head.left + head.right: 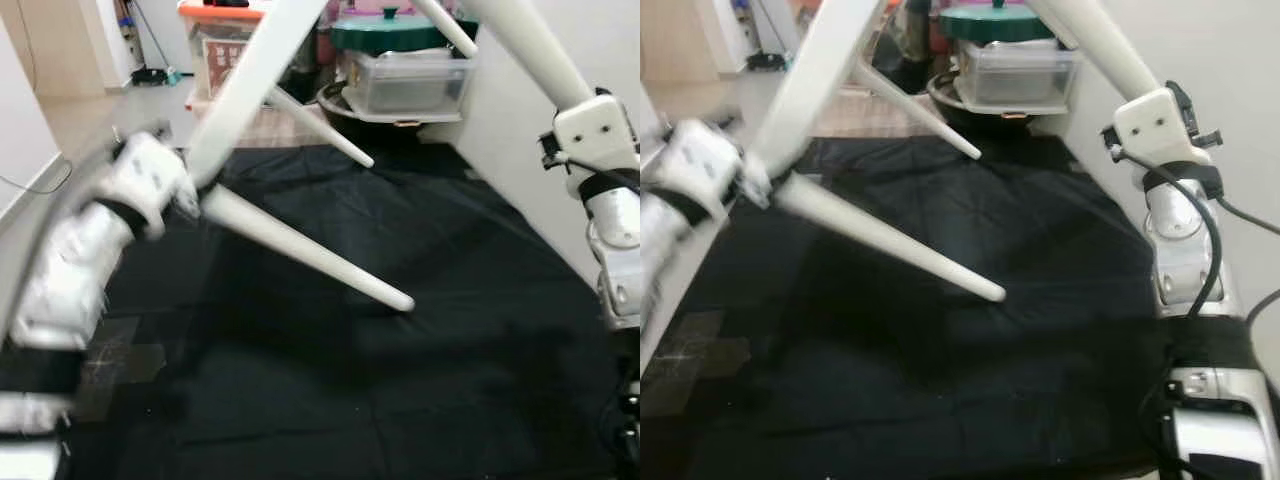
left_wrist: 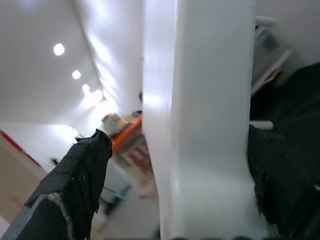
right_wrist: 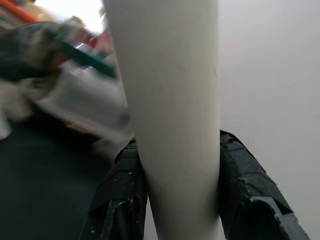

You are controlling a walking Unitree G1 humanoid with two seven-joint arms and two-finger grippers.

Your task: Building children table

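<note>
My right gripper (image 3: pixel 175 200) has its jaws clamped on a white table leg (image 3: pixel 165 100); my left gripper (image 2: pixel 170 195) straddles the tabletop's edge (image 2: pixel 210 110), contact unclear, above the black mat (image 1: pixel 400 380). The eye views show three further legs (image 1: pixel 310 250).

Left arm (image 1: pixel 90 240) smeared by motion blur, its hand at the table top's edge (image 1: pixel 255 75). The table top runs off the upper frame edge, as do two white legs (image 1: pixel 1090 45). Right arm (image 1: pixel 1185 235) cut by the lower right corner. Bins (image 1: pixel 405 70) behind are partly hidden; their contents cannot be made out. Background of the right wrist view is blurred.
</note>
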